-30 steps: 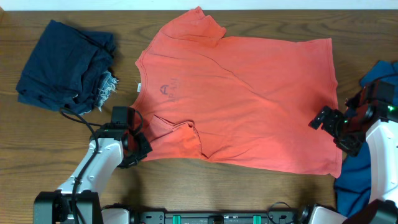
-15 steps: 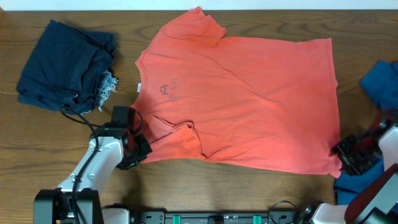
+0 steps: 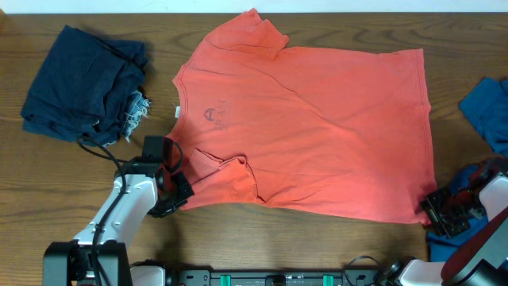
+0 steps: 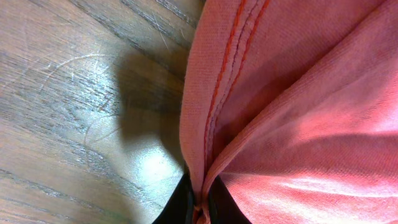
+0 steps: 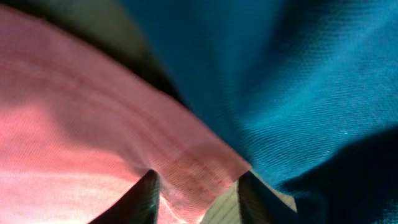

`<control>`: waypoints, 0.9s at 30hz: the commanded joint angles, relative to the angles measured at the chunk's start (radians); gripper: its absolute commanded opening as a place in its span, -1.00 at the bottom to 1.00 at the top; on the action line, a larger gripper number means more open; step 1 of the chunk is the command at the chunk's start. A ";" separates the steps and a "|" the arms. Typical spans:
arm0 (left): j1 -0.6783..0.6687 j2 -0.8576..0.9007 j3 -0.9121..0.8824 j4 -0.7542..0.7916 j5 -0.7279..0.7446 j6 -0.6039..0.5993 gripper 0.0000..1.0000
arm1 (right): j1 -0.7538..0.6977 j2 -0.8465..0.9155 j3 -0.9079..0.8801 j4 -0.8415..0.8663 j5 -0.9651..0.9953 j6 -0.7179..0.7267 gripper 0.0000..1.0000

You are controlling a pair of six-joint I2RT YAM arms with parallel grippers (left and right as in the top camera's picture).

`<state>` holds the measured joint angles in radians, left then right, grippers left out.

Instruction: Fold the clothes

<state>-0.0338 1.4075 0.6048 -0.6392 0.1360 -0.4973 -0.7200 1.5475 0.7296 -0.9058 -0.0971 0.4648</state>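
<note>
Overhead: left hand (image 3: 182,189) pinches coral T-shirt (image 3: 317,119) hem; right hand (image 3: 432,208) straddles its corner, grip unclear.

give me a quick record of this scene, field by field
garment: coral t-shirt spread flat on the table
left: left gripper, jaws shut on the t-shirt edge by the tucked sleeve
right: right gripper, jaws apart around the t-shirt's bottom corner
other cloth: navy pile far left; blue cloth at the right edge
progress: body not yet folded
</note>
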 commanded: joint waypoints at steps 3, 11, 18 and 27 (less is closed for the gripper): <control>0.005 0.029 -0.015 -0.022 -0.013 0.005 -0.87 | -0.033 0.006 -0.004 0.029 0.004 0.036 -0.36; 0.005 0.029 0.040 -0.068 -0.013 0.005 -0.88 | -0.034 0.003 0.069 0.014 0.003 0.012 -0.83; 0.005 0.028 0.116 -0.185 -0.013 0.005 -0.88 | -0.032 -0.032 0.154 -0.076 -0.019 -0.048 -0.98; 0.005 -0.072 0.193 -0.346 -0.014 0.005 -0.88 | -0.032 -0.144 0.274 -0.181 -0.073 -0.101 -0.98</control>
<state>-0.0338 1.3922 0.7597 -0.9569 0.1352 -0.4969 -0.7494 1.4574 0.9489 -1.0714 -0.1402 0.4042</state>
